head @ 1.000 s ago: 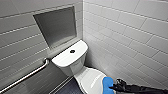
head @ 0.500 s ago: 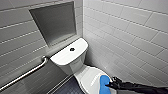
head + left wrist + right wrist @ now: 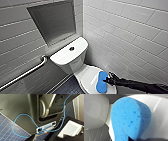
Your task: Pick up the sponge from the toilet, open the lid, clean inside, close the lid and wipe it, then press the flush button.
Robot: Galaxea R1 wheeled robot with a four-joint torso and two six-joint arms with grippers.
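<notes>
Right gripper (image 3: 108,80) holds the edge of the sponge (image 3: 101,85), which is over the closed lid (image 3: 86,75) of the toilet (image 3: 67,57). I judge the sponge light, soft and compressible, best pinched across its narrow middle.

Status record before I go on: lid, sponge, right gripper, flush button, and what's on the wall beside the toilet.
lid: closed over the bowl
sponge: held in the right gripper, at the lid, on the side nearer the tiled side wall
right gripper: at the sponge's edge, arm above the lid; holding the sponge
flush button: centre of the tank top, nothing touching it
toilet: in the corner, tank against the back wall
grab bar: on the wall beside the tank
</notes>
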